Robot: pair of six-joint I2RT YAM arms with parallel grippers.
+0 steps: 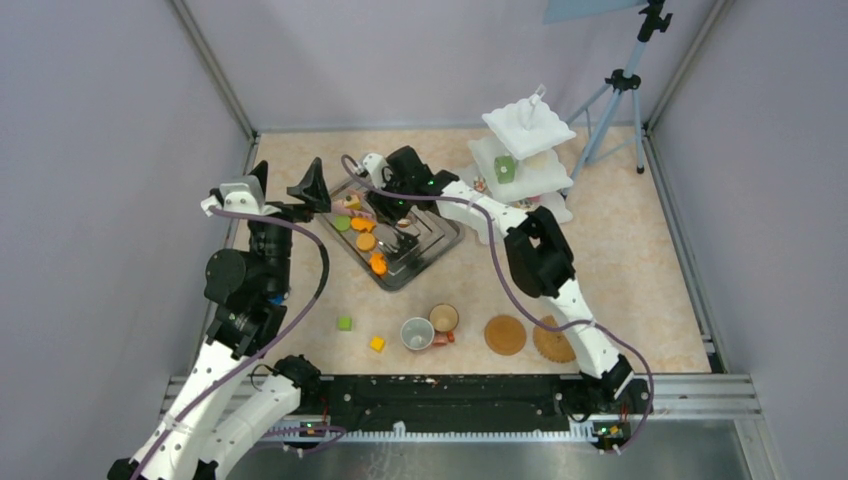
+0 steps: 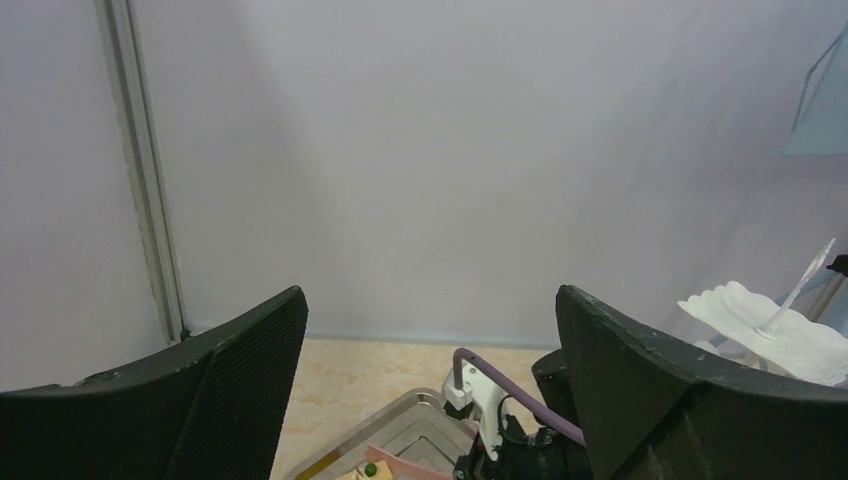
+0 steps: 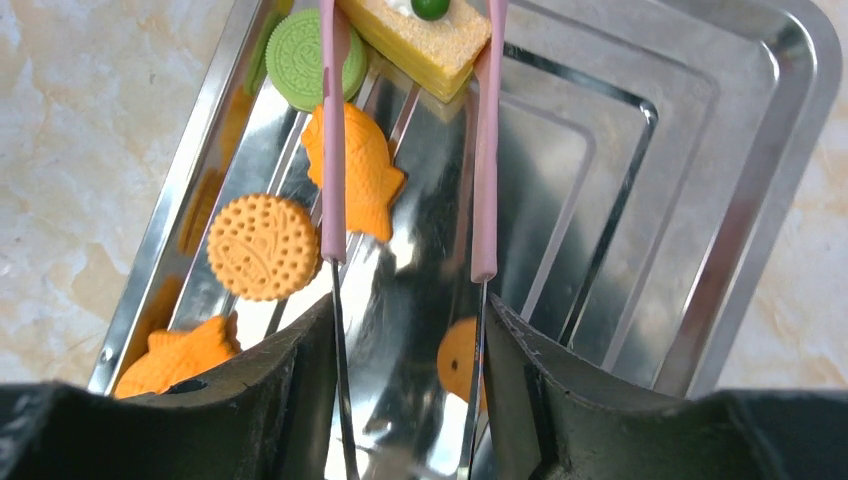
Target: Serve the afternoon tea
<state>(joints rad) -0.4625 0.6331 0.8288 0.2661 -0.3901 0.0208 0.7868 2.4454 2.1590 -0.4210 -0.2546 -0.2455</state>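
Note:
My right gripper [image 1: 388, 200] [image 3: 408, 340] is shut on pink tongs [image 3: 486, 140] over the steel tray [image 1: 432, 248]. The tong tips straddle a yellow cake wedge [image 3: 420, 35] at the tray's far end. A green round [image 3: 308, 60], an orange fish [image 3: 360, 170], an orange round biscuit [image 3: 263, 246] and another orange fish [image 3: 180, 355] lie in the tray. My left gripper [image 1: 285, 185] [image 2: 430, 330] is open and empty, raised left of the tray. The white three-tier stand [image 1: 525, 150] holds a green piece [image 1: 504, 168]. Two cups [image 1: 417, 333] [image 1: 444, 318] and two woven mats [image 1: 505, 335] [image 1: 553, 343] sit near the front.
A green cube [image 1: 344, 323] and a yellow cube [image 1: 377, 344] lie left of the cups. Small pastry bits [image 1: 445, 338] lie beside the cups. A tripod [image 1: 615, 95] stands at the back right. Walls enclose the table on three sides.

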